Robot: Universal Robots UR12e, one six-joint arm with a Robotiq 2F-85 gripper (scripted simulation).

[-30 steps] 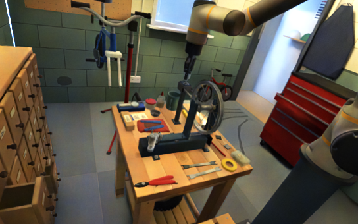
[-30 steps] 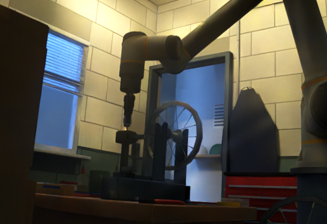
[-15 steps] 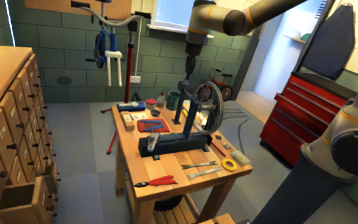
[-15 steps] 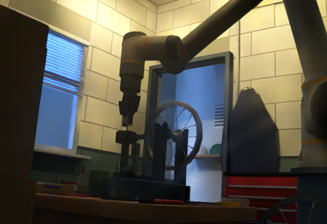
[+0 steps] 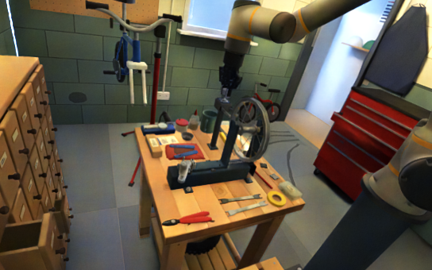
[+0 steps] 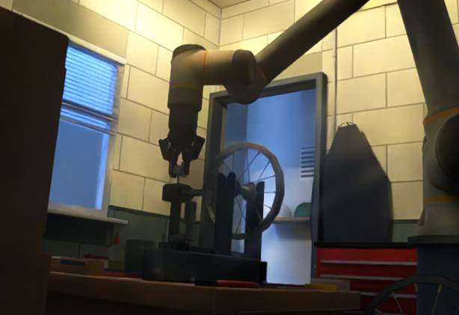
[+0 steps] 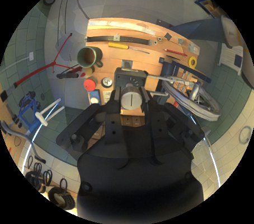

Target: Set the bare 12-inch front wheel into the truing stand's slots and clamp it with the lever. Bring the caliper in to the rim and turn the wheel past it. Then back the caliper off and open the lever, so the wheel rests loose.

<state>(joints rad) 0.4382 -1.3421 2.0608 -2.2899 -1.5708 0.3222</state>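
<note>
The bare spoked wheel (image 5: 251, 129) (image 6: 243, 190) (image 7: 193, 99) stands upright in the slots of the dark truing stand (image 5: 214, 166) (image 6: 203, 259) on the workbench. A caliper post (image 5: 216, 123) (image 6: 175, 210) rises at the stand's far end, and its arm reaches toward the rim. The silver knurled caliper knob (image 7: 130, 100) (image 5: 224, 95) (image 6: 179, 171) on top of the post is gripped by my closed gripper (image 7: 131, 100) (image 5: 225, 92) (image 6: 180, 169), which hangs straight down over it. A silver lever (image 5: 184, 169) sits at the stand's near end.
Behind the bench, a blue bike frame (image 5: 129, 59) hangs on a red repair stand. Tools lie on the benchtop: red pliers (image 5: 188, 218), two wrenches (image 5: 242, 202), yellow tape (image 5: 276, 198), a green mug (image 5: 209, 120). A drawer cabinet (image 5: 12, 159) stands left, a red tool chest (image 5: 367, 139) right.
</note>
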